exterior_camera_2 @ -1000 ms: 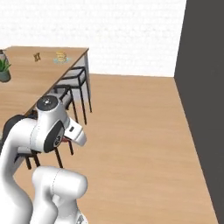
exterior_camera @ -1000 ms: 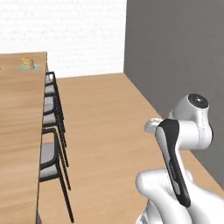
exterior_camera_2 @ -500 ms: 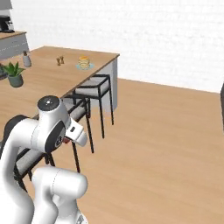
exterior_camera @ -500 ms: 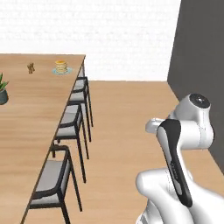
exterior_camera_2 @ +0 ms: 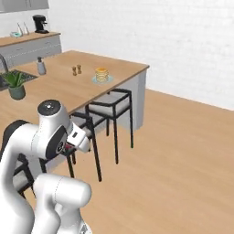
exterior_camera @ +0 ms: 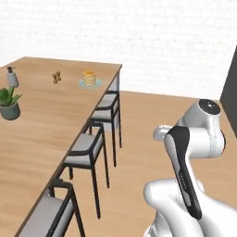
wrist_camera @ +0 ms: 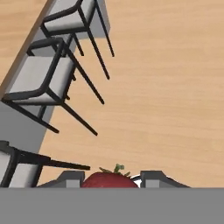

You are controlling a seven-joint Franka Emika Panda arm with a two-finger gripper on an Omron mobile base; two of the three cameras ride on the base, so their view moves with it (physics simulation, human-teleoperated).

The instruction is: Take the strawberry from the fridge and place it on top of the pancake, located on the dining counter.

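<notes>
In the hand view my gripper [wrist_camera: 110, 182] is shut on the strawberry [wrist_camera: 109, 180], a red fruit with a green leafy top between the two dark fingertips [wrist_camera: 70, 178]. From the right base view the gripper [exterior_camera_2: 73, 144] hangs in front of the arm at chair height, a bit of red showing under it. The pancake [exterior_camera: 89, 77] [exterior_camera_2: 101, 74] is a small golden stack on a pale plate near the far end of the dining counter [exterior_camera: 41, 115] [exterior_camera_2: 59, 89], well ahead of the hand. The fridge is out of view.
Dark-framed chairs [exterior_camera: 88, 146] [exterior_camera_2: 112, 107] [wrist_camera: 41, 83] line the counter's near side. On the counter stand a potted plant [exterior_camera: 9, 102] [exterior_camera_2: 16, 84], a soap bottle [exterior_camera: 12, 77] and two small shakers [exterior_camera: 56, 77]. Open wood floor [exterior_camera_2: 183, 151] lies to the right. A dark panel [exterior_camera: 230, 88] shows at the edge.
The whole picture has swung, so the base has turned: the dining counter and pancake now sit nearer the middle of both base views. The arm's pose and its grip look the same.
</notes>
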